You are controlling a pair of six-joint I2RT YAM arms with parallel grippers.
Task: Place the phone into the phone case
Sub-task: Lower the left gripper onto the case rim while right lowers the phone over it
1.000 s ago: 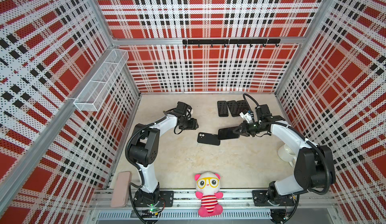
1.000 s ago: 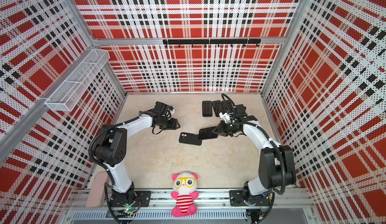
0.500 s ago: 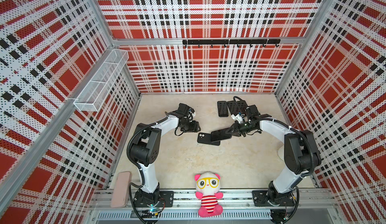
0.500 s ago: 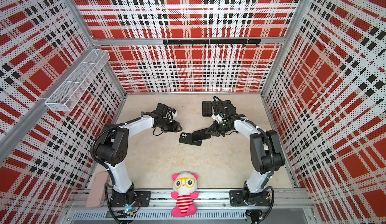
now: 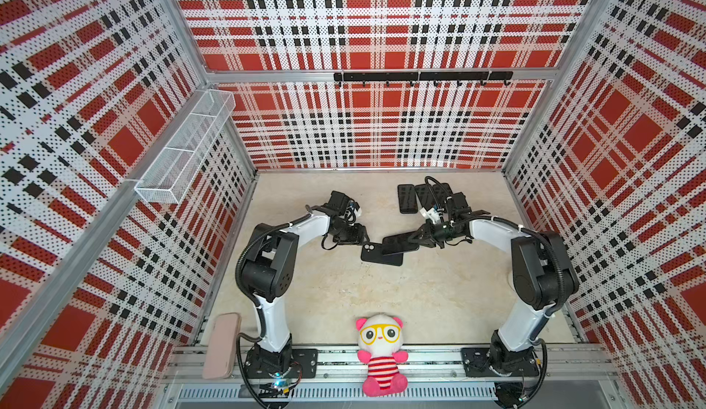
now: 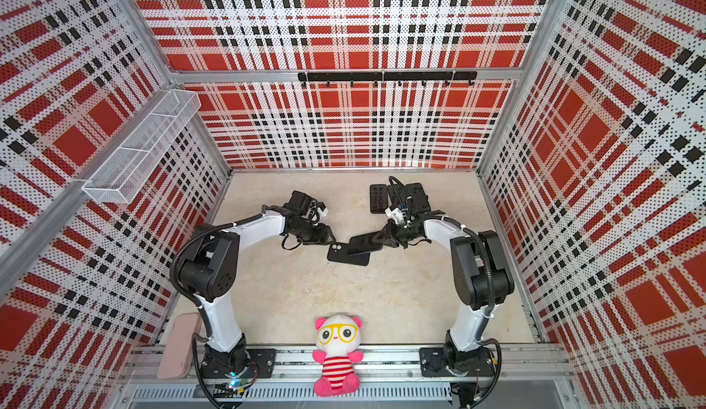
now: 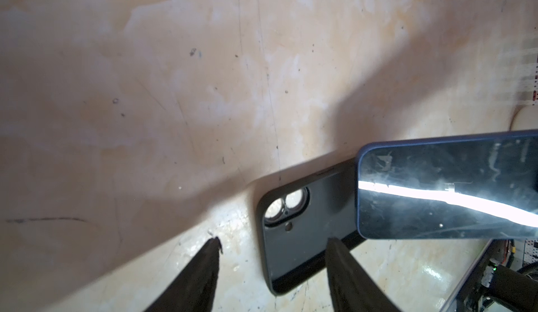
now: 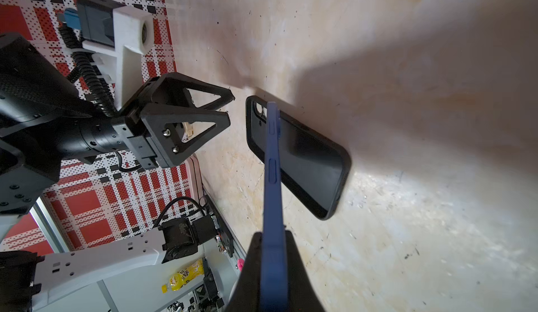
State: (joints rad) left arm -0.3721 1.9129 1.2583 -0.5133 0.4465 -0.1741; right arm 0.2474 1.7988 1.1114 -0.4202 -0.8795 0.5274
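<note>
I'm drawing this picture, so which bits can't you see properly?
Phone case: left wrist view, far end hidden under the phone.
Phone: same view, far end cut off by the picture's edge.
Flat black things at the back: both top views, partly hidden by the right arm's cable, too small to name.

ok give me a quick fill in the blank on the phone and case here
The blue phone is clamped in the ___ end effector. The black case lies flat on the ___. The left end effector is ___, gripping nothing. The plush toy wears ___ glasses.
Missing: right; table; open; yellow.
</note>
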